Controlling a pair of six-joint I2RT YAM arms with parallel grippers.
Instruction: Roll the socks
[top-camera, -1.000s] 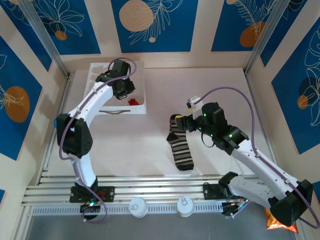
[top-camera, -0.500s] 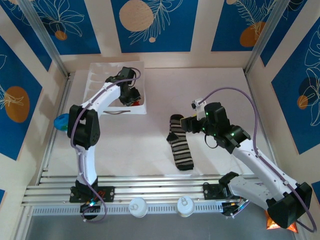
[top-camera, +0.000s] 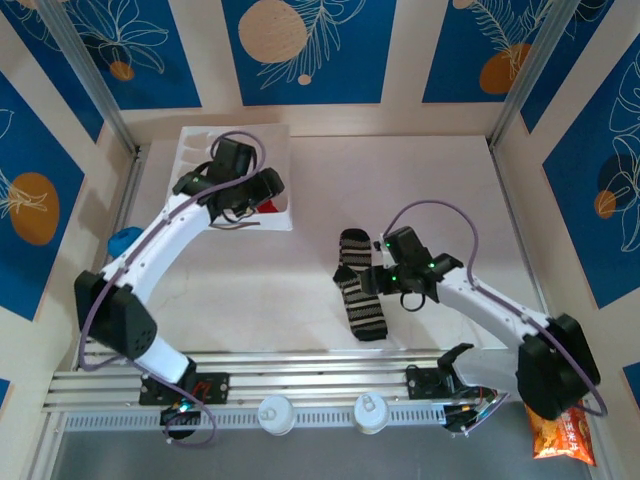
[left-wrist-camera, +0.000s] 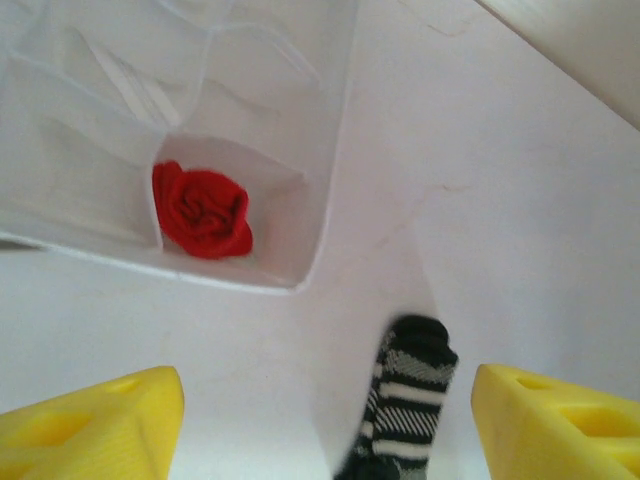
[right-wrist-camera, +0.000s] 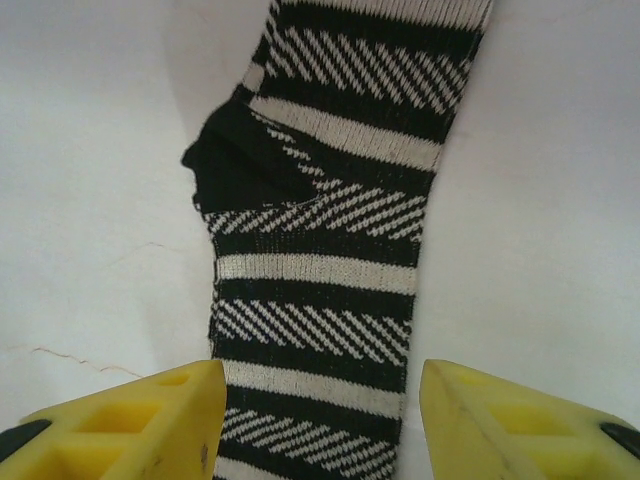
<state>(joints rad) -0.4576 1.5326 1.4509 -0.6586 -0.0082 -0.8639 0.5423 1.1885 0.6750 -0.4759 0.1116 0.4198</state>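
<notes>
Wrist camera shows red sock (left-wrist-camera: 201, 210) rolled in tray (left-wrist-camera: 325, 170); overhead, a sliver.

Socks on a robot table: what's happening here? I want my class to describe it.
Two robot arms are rolling socks. The red sock sits rolled up in a corner compartment of the white tray. The left gripper hangs open near it, holding nothing. The striped sock lies flat and unrolled on the table. The right gripper is low over it, jaws open with a finger on either side, so that sock looks next.
</notes>
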